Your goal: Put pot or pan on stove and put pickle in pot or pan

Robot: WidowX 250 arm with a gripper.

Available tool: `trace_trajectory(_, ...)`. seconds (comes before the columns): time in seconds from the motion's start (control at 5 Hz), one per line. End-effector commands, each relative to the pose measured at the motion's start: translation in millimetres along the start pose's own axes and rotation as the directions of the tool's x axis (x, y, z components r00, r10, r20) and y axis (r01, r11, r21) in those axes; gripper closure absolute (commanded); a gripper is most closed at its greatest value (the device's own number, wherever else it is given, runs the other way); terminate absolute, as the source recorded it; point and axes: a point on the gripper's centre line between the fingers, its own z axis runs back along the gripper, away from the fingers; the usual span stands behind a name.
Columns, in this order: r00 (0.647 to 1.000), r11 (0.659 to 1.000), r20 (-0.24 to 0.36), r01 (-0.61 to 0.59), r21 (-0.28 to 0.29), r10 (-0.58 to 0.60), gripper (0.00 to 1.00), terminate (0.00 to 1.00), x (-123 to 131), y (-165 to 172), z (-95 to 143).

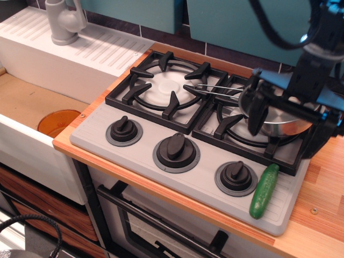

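Observation:
The shiny steel saucepan (278, 121) sits on the right burner grate of the grey stove (200, 179), its wire handle (215, 88) pointing left over the grates. The green pickle (264, 191) lies on the stove's front right corner, to the right of the right knob. My gripper (282, 141) is open and empty, hanging low over the front of the pan. Its left finger (255, 114) is at the pan's left side and its right finger (317, 134) past the pan's right rim. The arm hides much of the pan. The gripper is above and behind the pickle, apart from it.
An orange round disc (58, 122) lies in the sink basin at left. A grey faucet (64, 21) stands on the white drainboard at back left. The wooden counter (322, 204) runs along the stove's right side. Three dark knobs line the stove's front.

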Motion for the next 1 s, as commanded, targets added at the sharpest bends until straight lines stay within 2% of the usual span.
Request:
trace_trajectory(0.0,0.998,1.0,0.067,0.001,-0.026,0.001,0.0,0.0,3.8,-1.6,21.4)
trace_trajectory(0.2,0.998,1.0,0.067,0.001,-0.026,0.001,0.0,0.0,3.8,-1.6,21.4)
trace_trajectory(0.4,0.986,0.999,0.166,0.028,0.027,-0.032,0.0,0.0,-0.8,-2.8,5.4)
trace_trajectory(0.6,0.982,0.999,0.19,0.012,0.04,-0.019,0.0,0.0,-7.6,-5.8,-3.4)
trace_trajectory(0.8,0.98,1.0,0.197,-0.009,0.027,0.004,0.0,0.0,-9.6,-10.4,-6.9)
